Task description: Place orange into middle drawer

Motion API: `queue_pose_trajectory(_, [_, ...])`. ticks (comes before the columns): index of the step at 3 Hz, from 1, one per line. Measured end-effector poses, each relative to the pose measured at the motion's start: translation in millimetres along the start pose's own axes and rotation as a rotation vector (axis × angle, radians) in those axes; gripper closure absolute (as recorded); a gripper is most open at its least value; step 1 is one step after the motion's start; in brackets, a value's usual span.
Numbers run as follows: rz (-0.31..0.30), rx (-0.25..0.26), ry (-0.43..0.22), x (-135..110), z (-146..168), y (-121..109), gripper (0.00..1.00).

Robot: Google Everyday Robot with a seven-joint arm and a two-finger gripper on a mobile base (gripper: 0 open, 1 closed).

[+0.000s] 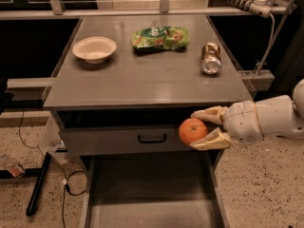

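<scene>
The orange (192,131) is round and bright, held between the two tan fingers of my gripper (203,128). The gripper reaches in from the right on a white arm and is shut on the orange. It holds the fruit in the air in front of the closed grey drawer front with the black handle (152,138), just below the cabinet top's front edge. The middle drawer (147,194) is pulled out below, a wide grey tray with a flat floor. The orange hangs above the tray's back right part.
On the grey cabinet top (142,75) stand a white bowl (94,49) at the back left, a green snack bag (160,37) at the back middle and a tipped can (211,58) on the right. Speckled floor and black cables (42,184) lie to the left.
</scene>
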State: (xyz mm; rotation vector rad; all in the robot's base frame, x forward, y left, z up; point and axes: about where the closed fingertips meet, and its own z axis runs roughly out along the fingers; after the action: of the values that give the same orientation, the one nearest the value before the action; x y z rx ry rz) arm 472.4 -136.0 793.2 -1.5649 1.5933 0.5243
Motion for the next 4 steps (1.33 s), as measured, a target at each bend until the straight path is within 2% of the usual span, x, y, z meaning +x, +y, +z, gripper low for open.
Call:
queue_pose_trajectory(1, [0.000, 0.000, 0.000, 0, 0, 0, 1.00])
queue_pose_trajectory(2, [0.043, -0.034, 0.014, 17, 22, 8, 1.00])
queue_pose_trajectory(3, [0.137, -0.072, 0.043, 68, 64, 22, 1.00])
queue_pose_trajectory(4, [0.202, -0.073, 0.079, 118, 103, 29, 1.00])
